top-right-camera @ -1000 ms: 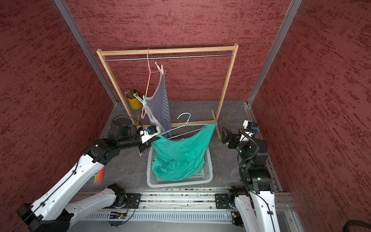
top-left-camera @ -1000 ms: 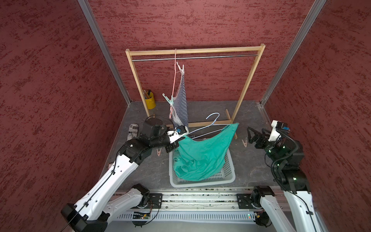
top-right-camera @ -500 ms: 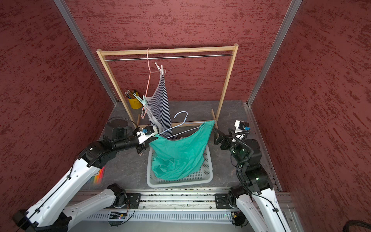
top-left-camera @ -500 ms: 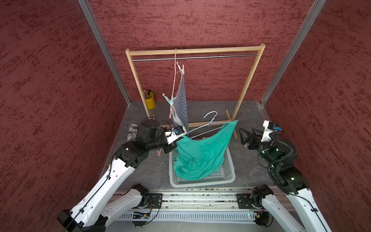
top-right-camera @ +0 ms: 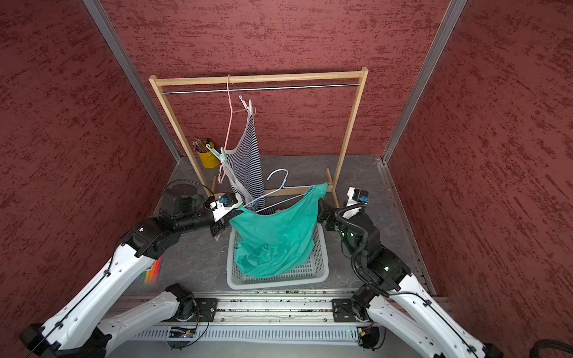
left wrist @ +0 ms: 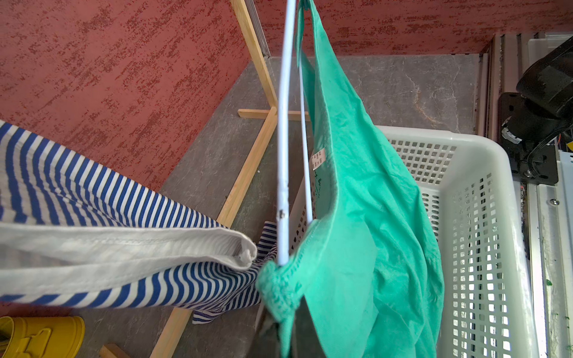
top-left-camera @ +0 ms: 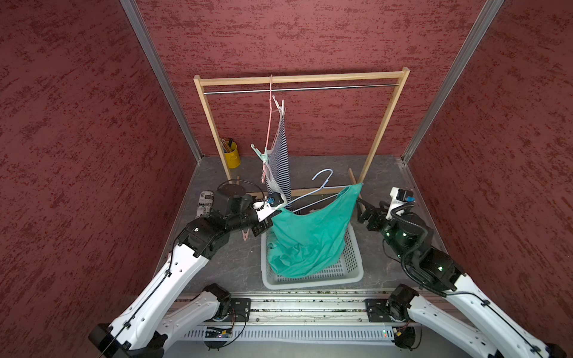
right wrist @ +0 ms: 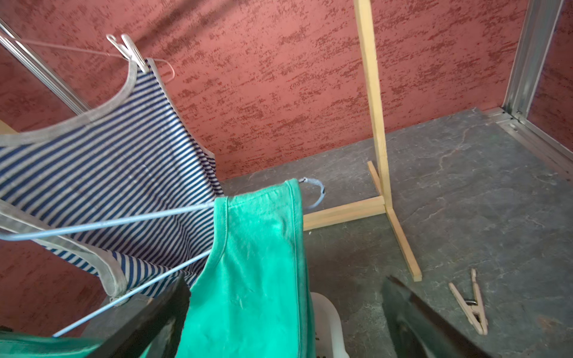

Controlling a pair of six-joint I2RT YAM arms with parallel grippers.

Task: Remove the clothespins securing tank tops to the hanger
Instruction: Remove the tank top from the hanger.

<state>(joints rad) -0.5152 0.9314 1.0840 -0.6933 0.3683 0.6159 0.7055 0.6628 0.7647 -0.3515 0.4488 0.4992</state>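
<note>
The teal tank top (top-left-camera: pixel 310 238) hangs from a pale blue hanger (top-left-camera: pixel 322 183) over the basket. My left gripper (top-left-camera: pixel 274 214) is shut on the top's strap (left wrist: pixel 276 288) at the hanger's end. My right gripper (right wrist: pixel 285 316) is open, its fingers (right wrist: pixel 148 319) on either side of the other strap (right wrist: pixel 257 248). The striped tank top (top-left-camera: pixel 279 161) hangs on a pink hanger (top-left-camera: pixel 270 124), with a white clothespin (top-left-camera: pixel 279 103) at the upper end and a mint green clothespin (top-left-camera: pixel 259 153) at the lower end. Two pale pink clothespins lie on the floor, one (right wrist: pixel 471 305) near the rack foot and one (top-left-camera: pixel 245 235) under my left arm.
A white perforated basket (top-left-camera: pixel 310 283) sits at the front centre under the teal top. A wooden rack (top-left-camera: pixel 297 79) stands behind it. A yellow cup (top-left-camera: pixel 232 154) with pencils is at the back left. A printed can (top-left-camera: pixel 205 203) lies left of my left arm.
My right gripper has moved left, up to the teal top's strap at the hanger's right end. My left gripper keeps its hold and has hardly shifted.
</note>
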